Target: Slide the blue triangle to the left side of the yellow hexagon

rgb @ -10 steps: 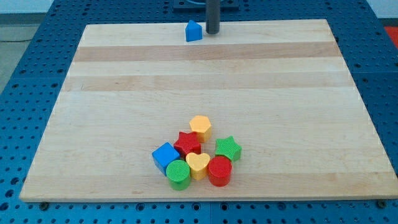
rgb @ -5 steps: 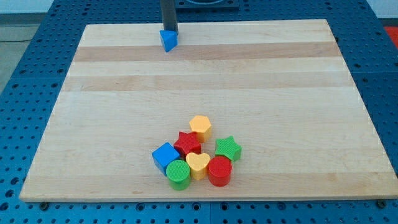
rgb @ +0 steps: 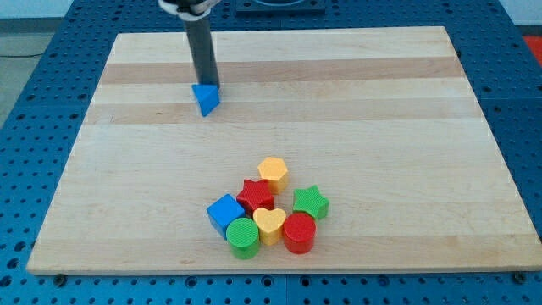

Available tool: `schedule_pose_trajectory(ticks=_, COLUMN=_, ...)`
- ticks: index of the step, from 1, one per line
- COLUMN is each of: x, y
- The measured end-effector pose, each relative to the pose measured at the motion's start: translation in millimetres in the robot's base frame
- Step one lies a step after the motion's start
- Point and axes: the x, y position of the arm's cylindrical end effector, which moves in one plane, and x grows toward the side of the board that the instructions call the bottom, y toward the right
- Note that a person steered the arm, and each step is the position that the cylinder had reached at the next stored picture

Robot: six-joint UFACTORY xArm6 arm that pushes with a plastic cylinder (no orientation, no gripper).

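A: Near edge? Cluster: green cylinder (rgb: 243, 236), yellow heart (rgb: 270, 224), red cylinder (rgb: 299, 233), blue cube (rgb: 224, 213), red star (rgb: 256, 196), green star (rgb: 311, 202), yellow hexagon (rgb: 273, 172) at its far side.

B: Step? Mid-push. Blue triangle (rgb: 206, 98) sits far-left on the surface (rgb: 381, 110), well apart from hexagon. My tip (rgb: 206, 85) touches its far side. No fingers, just a rod.

A: Next? Probably push nearer, stopping left of the hexagon; blue cube and red star crowd that spot.

Blue triangle (rgb: 206, 99) well up-left of yellow hexagon (rgb: 273, 171).
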Motion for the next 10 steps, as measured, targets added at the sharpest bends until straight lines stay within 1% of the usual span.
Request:
schedule_pose_trajectory(ticks=1, x=26, y=-25)
schedule_pose_trajectory(ticks=2, x=70, y=-26)
schedule_pose_trajectory(ticks=3, x=104, y=-14)
schedule_pose_trajectory(ticks=4, x=133, y=13)
schedule_pose_trajectory(ticks=6, x=137, y=58)
schedule_pose_trajectory(ticks=8, x=139, y=67)
schedule_pose_trajectory(ticks=9, x=145, y=83)
schedule_pose_trajectory(ticks=10, x=145, y=82)
